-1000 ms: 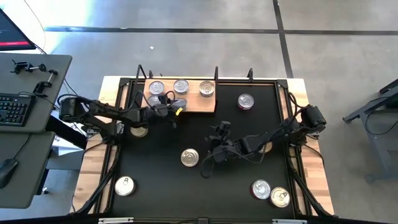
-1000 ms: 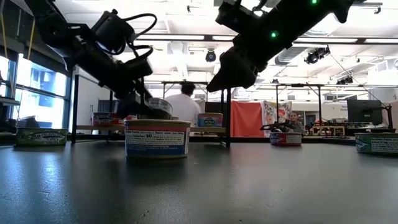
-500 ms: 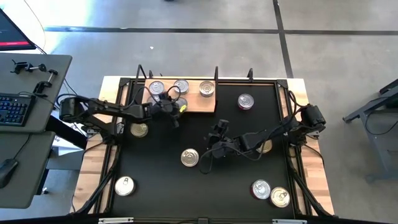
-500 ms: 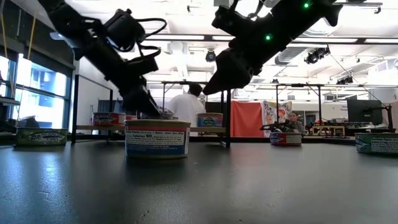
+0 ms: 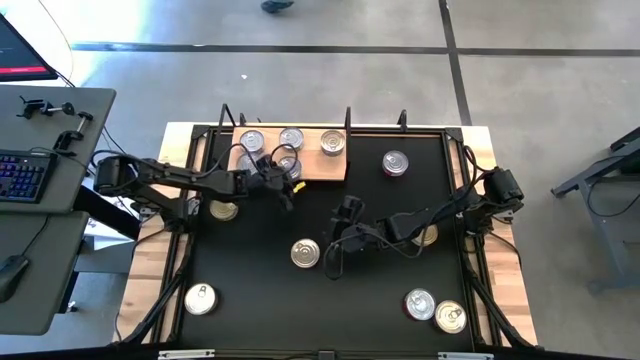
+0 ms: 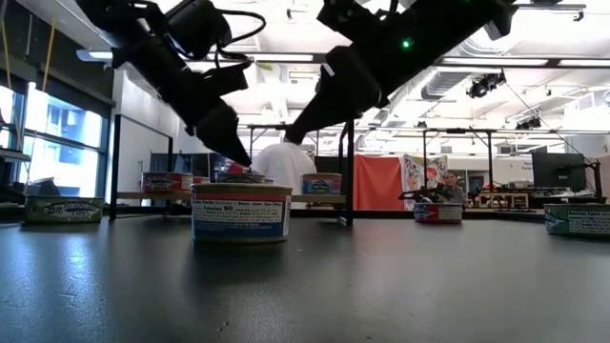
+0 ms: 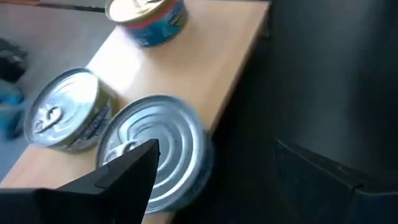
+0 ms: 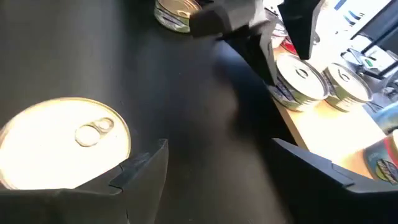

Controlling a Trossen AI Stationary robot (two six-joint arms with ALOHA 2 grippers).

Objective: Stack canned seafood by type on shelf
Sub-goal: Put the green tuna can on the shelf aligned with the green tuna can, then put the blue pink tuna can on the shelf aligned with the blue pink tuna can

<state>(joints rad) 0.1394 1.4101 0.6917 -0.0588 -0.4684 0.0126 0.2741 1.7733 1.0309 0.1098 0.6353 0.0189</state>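
The shelf (image 5: 318, 166), a light wooden slab, lies at the table's far side with several cans on it. One silver can (image 7: 157, 149) stands at the shelf's near edge, beside another silver can (image 7: 62, 118); a blue-sided can (image 7: 149, 18) stands farther along. My left gripper (image 7: 217, 186) hovers open just in front of and above the edge can, touching nothing. My right gripper (image 8: 217, 174) is open over the black mat, next to the middle can (image 5: 305, 253), which stands on the mat clear of the fingers.
More cans stand loose on the mat (image 5: 250, 260): a red-sided one (image 5: 395, 162) at the far right, one (image 5: 225, 208) under the left arm, one (image 5: 200, 298) near left, two (image 5: 435, 310) near right. A person shows in the room behind (image 6: 281, 162).
My left gripper has drawn back from the silver can at the shelf's near edge, risen and rolled about its own line; the can stays on the shelf. My right gripper has kept its place but turned its fingers toward the middle can.
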